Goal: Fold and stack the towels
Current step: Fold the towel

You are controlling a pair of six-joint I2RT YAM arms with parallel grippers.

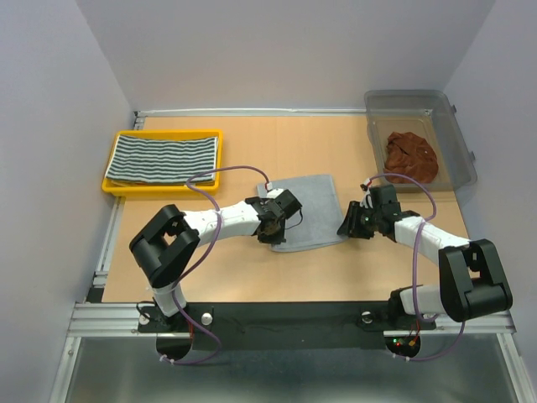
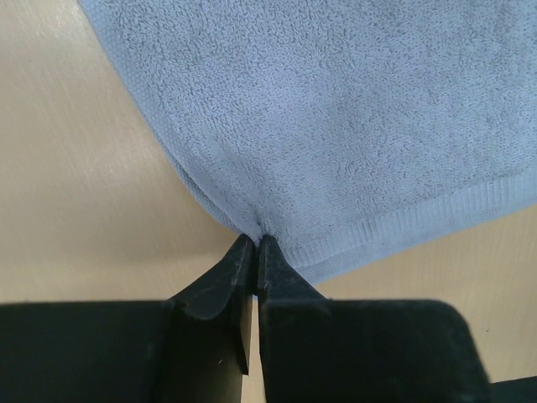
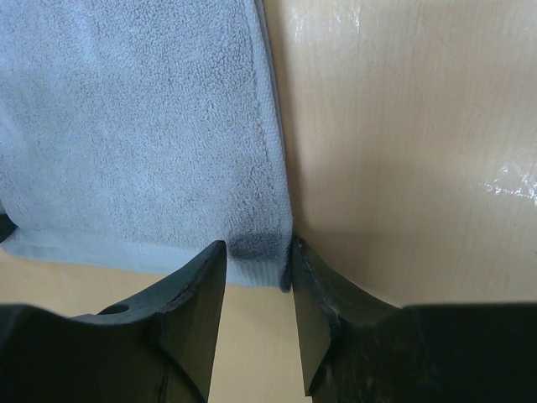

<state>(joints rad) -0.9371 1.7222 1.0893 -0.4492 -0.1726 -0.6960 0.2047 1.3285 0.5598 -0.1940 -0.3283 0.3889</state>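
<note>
Left tool [image 2: 254,245] clamps skewed grey towel [image 1: 315,206] by corner; right tool [image 3: 258,253] parted astride edge

Pale grey walls [image 1: 277,50], light wooden tabletop [image 1: 252,277], aluminium frame rail [image 1: 105,319], even light

The table [image 1: 252,277] is flat and light brown, like wood, and it shines a little where the light hits it. In the far left corner sits a yellow tray [image 1: 126,190] with low sides. In the far right corner sits a see-through box [image 1: 457,143] with taller sides and round corners. The tray and the box are well apart. A silver metal rail [image 1: 107,243] runs along the left edge of the table, and another one runs along the back. At the near edge there is a black strip [image 1: 285,312]. Plain white walls [image 1: 277,50] stand on three sides.
</note>
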